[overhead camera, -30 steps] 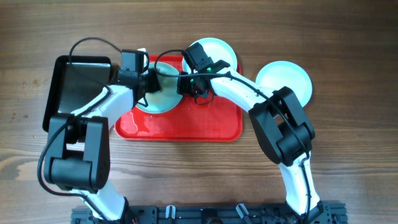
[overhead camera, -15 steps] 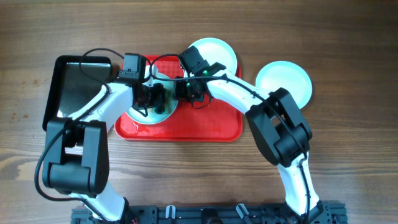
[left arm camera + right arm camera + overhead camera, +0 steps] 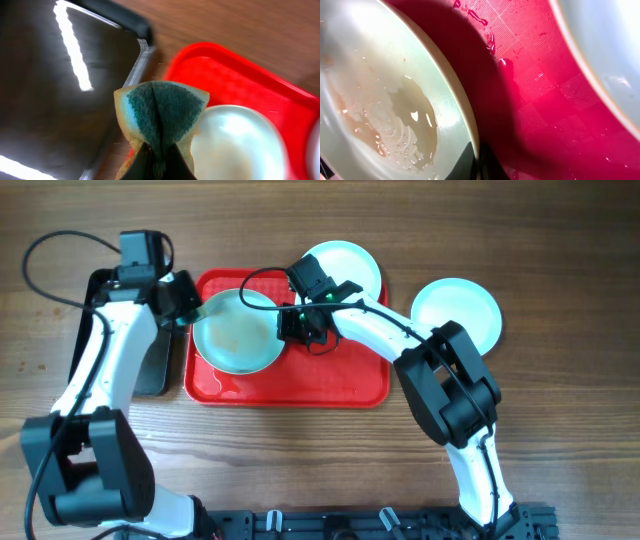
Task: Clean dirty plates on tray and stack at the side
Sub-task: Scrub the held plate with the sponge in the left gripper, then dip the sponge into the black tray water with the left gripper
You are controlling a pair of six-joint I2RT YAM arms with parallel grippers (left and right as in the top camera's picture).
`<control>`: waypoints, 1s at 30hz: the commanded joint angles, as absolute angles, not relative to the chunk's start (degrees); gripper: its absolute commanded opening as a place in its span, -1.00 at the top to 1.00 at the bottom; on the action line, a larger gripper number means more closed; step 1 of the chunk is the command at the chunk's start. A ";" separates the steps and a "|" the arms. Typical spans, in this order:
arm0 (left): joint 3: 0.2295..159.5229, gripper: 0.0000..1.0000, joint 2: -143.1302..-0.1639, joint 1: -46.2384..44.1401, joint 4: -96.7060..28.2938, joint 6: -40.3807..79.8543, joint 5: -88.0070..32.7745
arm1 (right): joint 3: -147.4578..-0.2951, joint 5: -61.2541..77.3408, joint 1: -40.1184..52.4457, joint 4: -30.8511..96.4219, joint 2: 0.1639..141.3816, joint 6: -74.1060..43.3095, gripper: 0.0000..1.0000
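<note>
Overhead: right claw pinches right rim of smeared plate; left claw grips sponge.

No lettering, label, brand mark or number can be read in any of the three views; the red tray, the pale plates and the black pan at the left of the frame show plain surfaces where they are visible; a small green light near upper centre of the overhead view carries no legible sign.
</note>
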State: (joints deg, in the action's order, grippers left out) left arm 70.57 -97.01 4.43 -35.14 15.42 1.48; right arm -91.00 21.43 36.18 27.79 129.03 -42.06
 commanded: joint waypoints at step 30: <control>76.71 0.92 -105.84 15.22 -38.11 10.66 -0.62 | -90.28 19.64 35.70 27.94 131.81 -42.02 0.91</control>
